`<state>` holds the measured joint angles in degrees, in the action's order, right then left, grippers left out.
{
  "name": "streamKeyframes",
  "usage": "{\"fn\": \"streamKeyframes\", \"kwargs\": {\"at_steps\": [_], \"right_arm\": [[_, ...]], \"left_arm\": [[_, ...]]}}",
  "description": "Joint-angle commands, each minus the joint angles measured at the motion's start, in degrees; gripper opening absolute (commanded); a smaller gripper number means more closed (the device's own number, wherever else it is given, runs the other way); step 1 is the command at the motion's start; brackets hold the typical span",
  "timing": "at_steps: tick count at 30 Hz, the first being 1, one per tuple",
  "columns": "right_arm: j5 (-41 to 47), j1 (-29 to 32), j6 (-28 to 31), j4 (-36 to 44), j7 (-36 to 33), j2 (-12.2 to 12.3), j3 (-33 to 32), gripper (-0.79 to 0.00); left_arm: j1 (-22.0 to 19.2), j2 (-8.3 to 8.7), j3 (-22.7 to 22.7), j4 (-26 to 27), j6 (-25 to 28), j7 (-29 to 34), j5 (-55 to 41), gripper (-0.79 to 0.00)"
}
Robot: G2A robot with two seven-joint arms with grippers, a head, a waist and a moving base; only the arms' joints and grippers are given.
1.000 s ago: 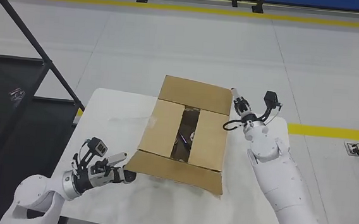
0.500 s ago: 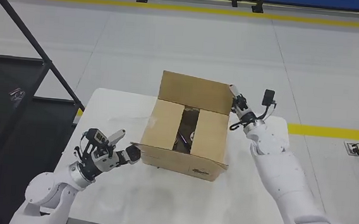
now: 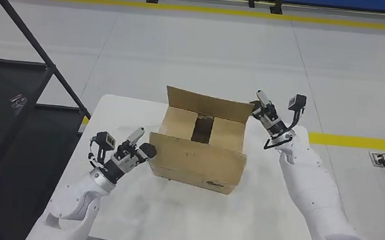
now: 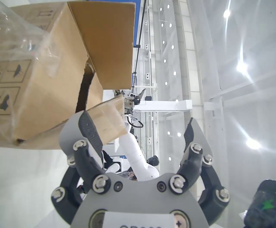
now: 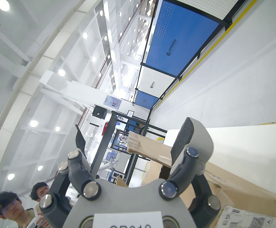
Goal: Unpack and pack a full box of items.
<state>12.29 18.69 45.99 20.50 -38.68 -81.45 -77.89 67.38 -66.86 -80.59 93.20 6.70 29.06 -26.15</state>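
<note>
- Grey workshop floor with a yellow line (image 3: pixel 188 8) along the far side; nearer to me, a white table (image 3: pixel 191 218).
- The cardboard box (image 3: pixel 199 163) sits on the table, toward its far edge — its far flap (image 3: pixel 207 104) is raised, and two inner flaps lie across the top with a dark gap between them.
- The left gripper (image 3: pixel 143 145) hovers at the box's near left corner, fingers spread wide, pinching nothing. In its wrist view a flap corner (image 4: pixel 110 121) lies right by one finger (image 4: pixel 89 131); I cannot tell if they touch.
- The right gripper (image 3: pixel 262 102) is at the far right corner, just beside the raised flap — jaws apart, nothing between them.
- A clear plastic film (image 4: pixel 19 32) clings to one side of the box.
</note>
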Motion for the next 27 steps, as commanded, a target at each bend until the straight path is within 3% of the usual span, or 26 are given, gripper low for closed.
{"fn": "streamKeyframes", "kwargs": {"at_steps": [1,6,14,21,27], "right_arm": [[0.63,0.58,1.02,1.57,-3.01,0.39,-0.27,0.0],[2.06,2.4,1.46,6.07,-9.13,1.4,-0.92,0.0],[0.94,5.11,-6.03,14.48,-14.83,2.94,-1.02,0.0],[-1.64,8.1,-14.98,23.05,-18.58,4.07,-0.29,0.0],[-6.04,10.11,-27.53,29.9,-14.96,4.32,1.84,0.0]], "left_arm": [[-0.42,-0.21,1.41,-0.42,1.08,-1.53,2.16,0.0],[-1.46,-0.6,3.23,-1.61,3.11,-4.35,5.69,0.0],[-3.43,-1.36,6.36,-4.2,5.08,-7.91,9.79,0.0],[-4.72,-1.87,7.64,-5.36,5.35,-8.99,10.43,0.0],[-5.87,-2.37,8.65,-6.56,4.62,-11.33,11.14,0.0]]}}
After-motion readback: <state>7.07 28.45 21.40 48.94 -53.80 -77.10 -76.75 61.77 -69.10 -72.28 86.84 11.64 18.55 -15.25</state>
